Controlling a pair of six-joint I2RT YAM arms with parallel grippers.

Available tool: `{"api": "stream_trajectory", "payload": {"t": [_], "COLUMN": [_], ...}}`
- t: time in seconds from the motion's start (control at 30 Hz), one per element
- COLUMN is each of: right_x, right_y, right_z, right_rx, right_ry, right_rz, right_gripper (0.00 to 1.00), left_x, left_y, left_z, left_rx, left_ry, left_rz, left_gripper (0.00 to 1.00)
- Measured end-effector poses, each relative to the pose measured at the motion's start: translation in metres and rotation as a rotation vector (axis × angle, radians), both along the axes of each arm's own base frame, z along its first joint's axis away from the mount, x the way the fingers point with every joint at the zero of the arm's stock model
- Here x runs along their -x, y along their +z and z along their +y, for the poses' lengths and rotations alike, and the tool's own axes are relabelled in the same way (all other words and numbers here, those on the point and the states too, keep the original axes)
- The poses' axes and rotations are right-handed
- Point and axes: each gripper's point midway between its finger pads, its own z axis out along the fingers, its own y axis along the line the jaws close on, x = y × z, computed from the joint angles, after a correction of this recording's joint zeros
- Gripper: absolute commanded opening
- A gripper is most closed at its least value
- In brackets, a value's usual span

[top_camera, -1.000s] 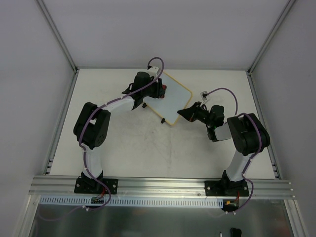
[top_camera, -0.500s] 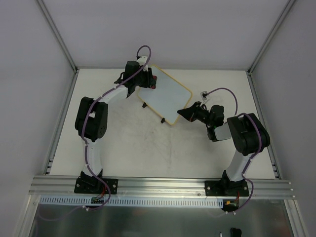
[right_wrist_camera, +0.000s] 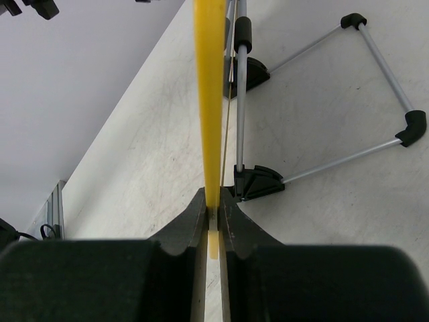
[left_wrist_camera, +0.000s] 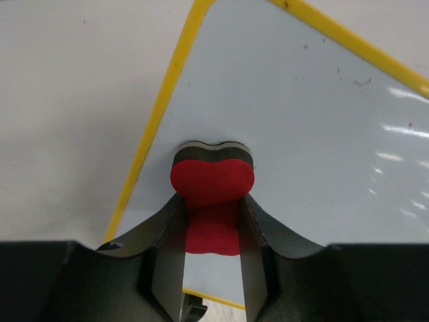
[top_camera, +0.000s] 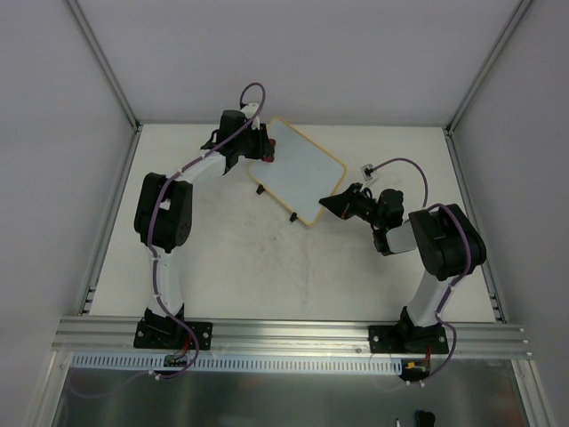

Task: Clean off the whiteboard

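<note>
Overhead, my left hand [top_camera: 265, 153] is half hidden under its own arm at the far-left corner of the whiteboard [top_camera: 302, 173]. The board sits askew toward the back of the desk [top_camera: 267, 267], and my right hand [top_camera: 327, 205] meets its near-right edge. From the left wrist, I see the fingers pinching a red-and-black eraser [left_wrist_camera: 212, 178] against the glossy white face, which is yellow-framed and faintly specked. From the right wrist, the frame's edge shows, clamped between the fingers.
</note>
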Motion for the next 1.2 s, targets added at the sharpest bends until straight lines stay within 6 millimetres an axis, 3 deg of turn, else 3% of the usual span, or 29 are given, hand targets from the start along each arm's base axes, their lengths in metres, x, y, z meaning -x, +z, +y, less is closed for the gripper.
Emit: {"api": "stream_trajectory", "payload": {"t": [0.33,0.43,0.73,0.93,1.2], "right_x": [0.000,0.000,-0.001,-0.002,-0.005], "right_y": [0.000,0.000,-0.001,-0.004,-0.007], "right_z": [0.000,0.000,-0.001,-0.003,-0.006], "right_rx": [0.000,0.000,0.002,0.009,0.019], "right_ry": [0.002,0.002,-0.008,-0.018,-0.032], "right_rz": [0.000,0.000,0.006,0.016,0.015], "right_gripper": [0.00,0.00,0.00,0.00,0.00], "left_x": [0.043,0.059,0.103,0.106,0.141], "left_y": [-0.029,-0.033,-0.017,-0.020,-0.033], "left_z": [-0.007,-0.019,-0.084,-0.088,-0.109], "left_rx": [-0.007,-0.048,-0.099,-0.091,-0.035], "left_ry": [-0.065,-0.087,-0.196,-0.184,-0.202], "left_rz": [0.087,0.079,0.018,-0.006,-0.029], "left_gripper": [0.00,0.00,0.00,0.00,0.00]}}
